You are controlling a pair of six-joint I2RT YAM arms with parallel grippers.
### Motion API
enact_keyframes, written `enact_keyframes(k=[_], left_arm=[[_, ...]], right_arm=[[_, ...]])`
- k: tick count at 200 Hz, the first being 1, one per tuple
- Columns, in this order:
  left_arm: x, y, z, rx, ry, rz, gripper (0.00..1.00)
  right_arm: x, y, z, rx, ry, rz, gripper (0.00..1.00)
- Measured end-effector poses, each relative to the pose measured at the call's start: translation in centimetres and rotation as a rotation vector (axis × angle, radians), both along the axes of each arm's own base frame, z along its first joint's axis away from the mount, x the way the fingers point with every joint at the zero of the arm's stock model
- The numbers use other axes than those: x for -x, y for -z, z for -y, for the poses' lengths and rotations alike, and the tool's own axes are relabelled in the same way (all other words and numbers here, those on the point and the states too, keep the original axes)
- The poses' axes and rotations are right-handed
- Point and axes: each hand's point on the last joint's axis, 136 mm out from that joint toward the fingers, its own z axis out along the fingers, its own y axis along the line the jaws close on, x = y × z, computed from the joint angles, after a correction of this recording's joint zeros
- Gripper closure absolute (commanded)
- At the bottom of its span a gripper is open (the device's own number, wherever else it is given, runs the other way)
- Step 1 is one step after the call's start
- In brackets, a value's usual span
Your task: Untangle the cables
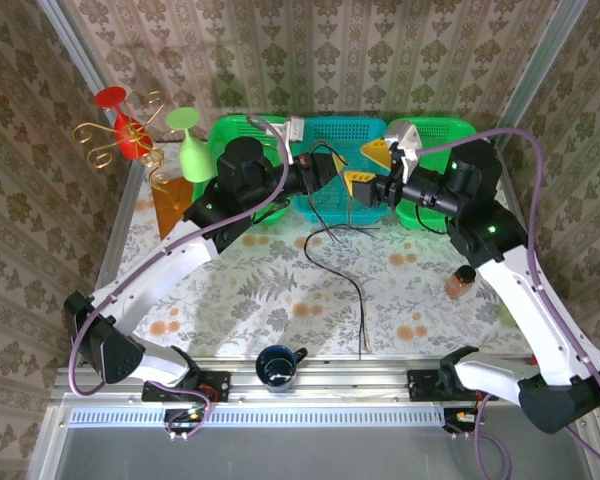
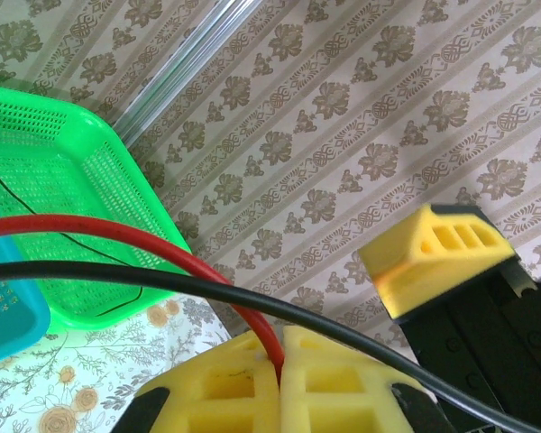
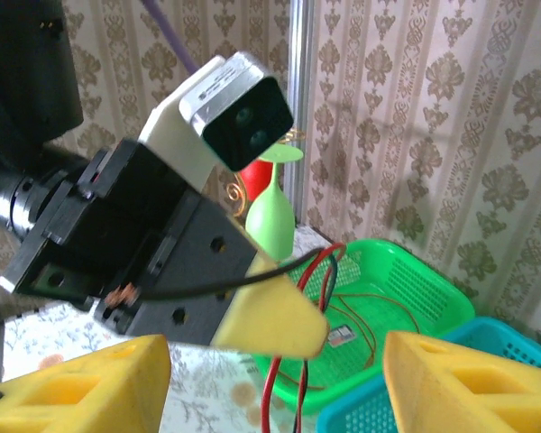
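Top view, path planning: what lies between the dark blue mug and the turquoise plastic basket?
A thin black cable on the floral table, in the top view.

Three baskets stand in a row along the far edge of the table (image 1: 230, 300): the left basket (image 1: 230, 130), the middle basket (image 1: 330, 135) and the right basket (image 1: 445, 130), with a stemmed glass (image 1: 192, 150) just left of the row and a second glass (image 1: 120, 125) farther left. The left gripper (image 1: 330, 168) and the right gripper (image 1: 369, 166) meet over the middle basket, and from there the cables (image 1: 362, 320) run onto the table toward the near edge. A cup (image 1: 277, 366) sits at the near edge between the arm bases, and a small jar (image 1: 461, 282) stands on the table's right side, nearer than the right basket.
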Motion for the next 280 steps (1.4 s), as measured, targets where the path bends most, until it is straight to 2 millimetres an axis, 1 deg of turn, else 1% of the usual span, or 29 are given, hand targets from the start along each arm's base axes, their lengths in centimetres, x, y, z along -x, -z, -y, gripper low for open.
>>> enact_keyframes(k=[18, 40, 67, 103, 125, 147, 169, 176, 183, 191, 198, 214, 227, 240, 258, 270, 280], left_arm=[[0.1, 0.0, 0.0, 0.0, 0.004, 0.0, 1.0], [0.1, 0.0, 0.0, 0.0, 0.006, 0.0, 1.0], [-0.1, 0.0, -0.1, 0.0, 0.001, -0.001, 1.0], [0.0, -0.1, -0.2, 0.002, 0.002, 0.001, 1.0], [0.2, -0.2, -0.4, 0.003, 0.002, 0.001, 1.0], [0.3, -0.3, -0.5, 0.003, 0.002, 0.002, 1.0], [0.3, -0.3, -0.5, 0.003, 0.002, 0.003, 1.0], [0.3, -0.3, -0.5, 0.003, 0.002, 0.002, 1.0], [0.3, -0.3, -0.5, 0.003, 0.002, 0.001, 1.0], [0.3, -0.2, -0.5, 0.001, 0.002, 0.0, 1.0], [0.3, -0.2, -0.5, 0.0, 0.002, -0.001, 1.0], [0.4, 0.1, -0.5, -0.006, 0.002, -0.007, 1.0], [0.4, 0.5, -0.6, -0.013, 0.002, -0.014, 1.0], [0.5, 0.8, -0.7, -0.032, 0.002, -0.012, 1.0], [0.9, 2.1, -1.0, -0.104, 0.004, -0.013, 1.0], [1.1, 2.9, -1.2, -0.161, 0.006, -0.011, 1.0], [1.4, 3.6, -1.5, -0.206, 0.01, -0.011, 1.0]], right_arm=[[-0.9, 0.1, -0.7, -0.03, -0.024, -0.018, 0.39], [-2.0, 0.4, -1.5, -0.054, -0.047, -0.045, 0.45], [-2.5, -0.2, -2.1, -0.085, -0.074, -0.051, 0.51], [-2.7, -1.4, -2.7, -0.116, -0.11, -0.047, 0.5], [-2.7, -1.9, -3.0, -0.123, -0.125, -0.044, 0.5], [-3.0, -2.0, -3.1, -0.131, -0.13, -0.045, 0.52], [-3.3, -2.1, -3.4, -0.136, -0.14, -0.057, 0.6], [-3.5, -2.1, -3.5, -0.136, -0.143, -0.06, 0.64], [-3.6, -2.1, -3.7, -0.136, -0.146, -0.061, 0.72], [-3.7, -2.1, -3.7, -0.138, -0.146, -0.065, 0.84], [-3.8, -2.1, -3.7, -0.139, -0.146, -0.068, 0.99], [-4.0, -2.3, -3.7, -0.14, -0.141, -0.066, 1.0], [-4.6, -2.5, -3.4, -0.136, -0.1, -0.048, 1.0], [-5.9, -2.7, -2.6, -0.125, 0.009, -0.027, 1.0], [-8.3, -2.8, -0.4, -0.061, 0.261, -0.005, 1.0], [-9.0, -3.1, 1.1, -0.034, 0.379, 0.019, 1.0], [-9.5, -2.9, 2.5, -0.018, 0.465, 0.032, 1.0]])
